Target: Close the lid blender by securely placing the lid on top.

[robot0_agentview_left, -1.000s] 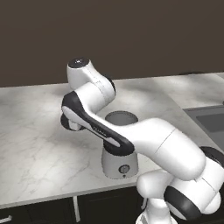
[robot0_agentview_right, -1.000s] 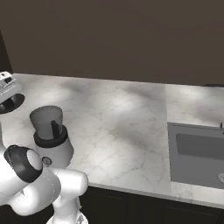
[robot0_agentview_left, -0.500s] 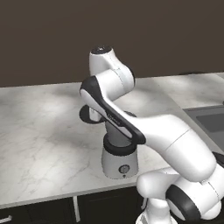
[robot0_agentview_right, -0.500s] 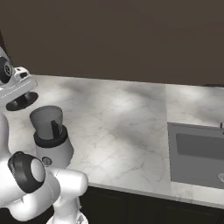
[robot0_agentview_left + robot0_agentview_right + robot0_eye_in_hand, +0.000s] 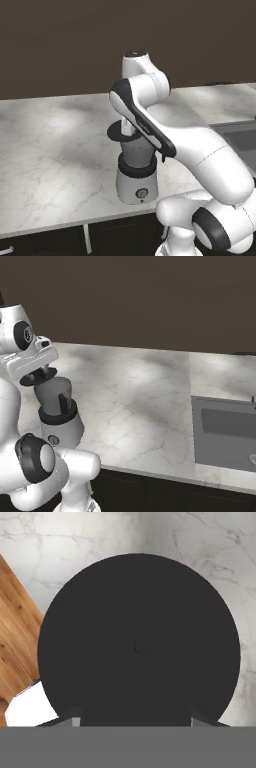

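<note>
The blender [image 5: 136, 182] stands near the counter's front edge, with a light grey base, a front dial and a translucent grey jar [image 5: 54, 393] whose black handle faces the right base camera. The lid [image 5: 118, 134], a flat black disc, hangs level at the jar's mouth, offset a little towards the left of the left base view. My gripper [image 5: 40, 371] is shut on the lid [image 5: 37, 377] from above. In the hand view the lid [image 5: 140, 644] covers most of the picture, and my fingertips [image 5: 75, 718] rise at its lower edge.
The marble counter [image 5: 55, 145] stretches left of and behind the blender. A sink [image 5: 227, 431] is set into the counter at the right. Wooden floor [image 5: 15, 642] shows past the counter edge in the hand view. My own forearm [image 5: 150, 125] crosses in front of the jar.
My arm has swung the lid from the left side of the counter to the blender. It now hangs at the jar's mouth instead of well clear of it.
</note>
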Motion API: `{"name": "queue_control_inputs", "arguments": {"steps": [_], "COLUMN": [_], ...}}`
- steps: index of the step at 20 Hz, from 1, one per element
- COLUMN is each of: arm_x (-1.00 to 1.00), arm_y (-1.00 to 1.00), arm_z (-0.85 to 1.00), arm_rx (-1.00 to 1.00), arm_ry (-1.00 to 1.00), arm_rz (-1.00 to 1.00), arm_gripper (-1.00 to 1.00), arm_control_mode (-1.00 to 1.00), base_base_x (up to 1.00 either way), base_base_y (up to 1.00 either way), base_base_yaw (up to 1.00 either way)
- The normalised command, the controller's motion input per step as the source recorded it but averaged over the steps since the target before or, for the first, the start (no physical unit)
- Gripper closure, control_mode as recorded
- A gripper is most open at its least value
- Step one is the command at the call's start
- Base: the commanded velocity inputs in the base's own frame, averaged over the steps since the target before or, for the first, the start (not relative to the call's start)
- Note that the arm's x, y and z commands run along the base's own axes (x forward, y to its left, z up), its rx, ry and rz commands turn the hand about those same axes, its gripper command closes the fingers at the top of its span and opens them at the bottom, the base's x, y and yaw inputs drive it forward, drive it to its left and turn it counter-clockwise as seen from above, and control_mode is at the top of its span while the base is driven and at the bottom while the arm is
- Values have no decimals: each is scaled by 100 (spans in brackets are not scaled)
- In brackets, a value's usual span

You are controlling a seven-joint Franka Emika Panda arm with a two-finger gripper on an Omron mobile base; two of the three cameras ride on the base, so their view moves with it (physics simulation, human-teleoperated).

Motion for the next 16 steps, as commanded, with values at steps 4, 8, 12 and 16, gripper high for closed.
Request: {"name": "queue_control_inputs", "arguments": {"steps": [4, 8, 12, 16], "arm_x": [5, 3, 0, 0], "arm_y": [-33, -32, -21, -13], "arm_z": [-3, -9, -18, -15], "arm_rx": [0, 0, 0, 0], "arm_ry": [10, 3, 0, 0], "arm_rz": [0, 0, 0, 0], "arm_gripper": [100, 100, 100, 100], "arm_control_mode": [-100, -100, -100, -100], "base_base_x": [0, 0, 0, 0], "base_base_y": [0, 0, 0, 0], "base_base_yaw": [0, 0, 0, 0]}}
